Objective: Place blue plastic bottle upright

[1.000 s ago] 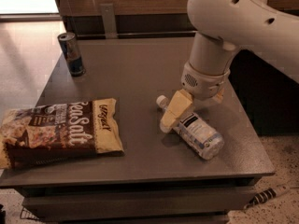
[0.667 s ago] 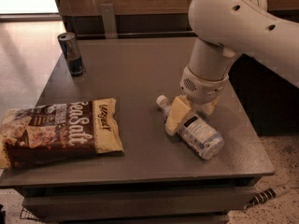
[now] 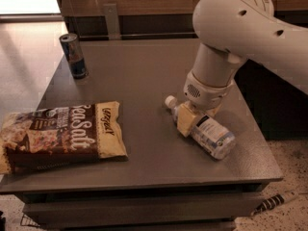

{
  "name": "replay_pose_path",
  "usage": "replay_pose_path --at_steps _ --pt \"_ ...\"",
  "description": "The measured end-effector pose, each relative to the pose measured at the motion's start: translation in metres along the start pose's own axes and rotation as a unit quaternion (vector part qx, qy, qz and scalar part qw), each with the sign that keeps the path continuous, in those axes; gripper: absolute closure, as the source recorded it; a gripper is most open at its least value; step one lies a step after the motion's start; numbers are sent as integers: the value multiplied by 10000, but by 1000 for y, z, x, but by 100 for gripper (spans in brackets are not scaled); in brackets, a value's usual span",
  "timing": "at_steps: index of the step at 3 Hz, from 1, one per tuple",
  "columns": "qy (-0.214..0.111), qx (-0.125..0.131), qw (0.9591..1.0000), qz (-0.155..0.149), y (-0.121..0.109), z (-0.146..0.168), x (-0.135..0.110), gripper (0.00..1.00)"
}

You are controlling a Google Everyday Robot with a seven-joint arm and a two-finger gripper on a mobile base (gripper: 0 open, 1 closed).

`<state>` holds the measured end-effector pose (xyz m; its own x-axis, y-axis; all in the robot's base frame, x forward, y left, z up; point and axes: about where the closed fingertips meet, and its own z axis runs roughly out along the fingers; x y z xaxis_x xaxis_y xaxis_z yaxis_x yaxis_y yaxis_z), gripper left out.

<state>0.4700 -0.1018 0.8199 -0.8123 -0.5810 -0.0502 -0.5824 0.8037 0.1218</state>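
Note:
The blue plastic bottle (image 3: 211, 134) lies on its side at the right of the grey table (image 3: 144, 76). Its white cap (image 3: 170, 101) points to the back left and its blue-and-white label faces up. My gripper (image 3: 188, 123), with yellowish tips under the white arm (image 3: 231, 28), is down over the bottle's neck end, just behind the cap. The arm's wrist hides part of the bottle's shoulder.
A dark blue drink can (image 3: 74, 55) stands upright at the table's back left corner. A large brown and cream snack bag (image 3: 60, 134) lies flat at the front left. The table's right edge (image 3: 262, 143) is close to the bottle's base.
My gripper has shifted slightly right and down onto the bottle's neck end. The bottle has shifted slightly to the back right; the can and bag stay where they were.

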Motion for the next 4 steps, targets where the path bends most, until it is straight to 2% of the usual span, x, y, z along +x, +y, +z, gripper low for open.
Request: replay_pose_path --at_steps 1,2,3,4 --pt "-16 7 10000 -3 0 0 0 93" --pt "-28 13 10000 -5 1 -1 0 100" --pt "-111 102 9999 -67 2 -7 -5 100" --pt "-512 286 9980 -232 3 -34 -13 100"
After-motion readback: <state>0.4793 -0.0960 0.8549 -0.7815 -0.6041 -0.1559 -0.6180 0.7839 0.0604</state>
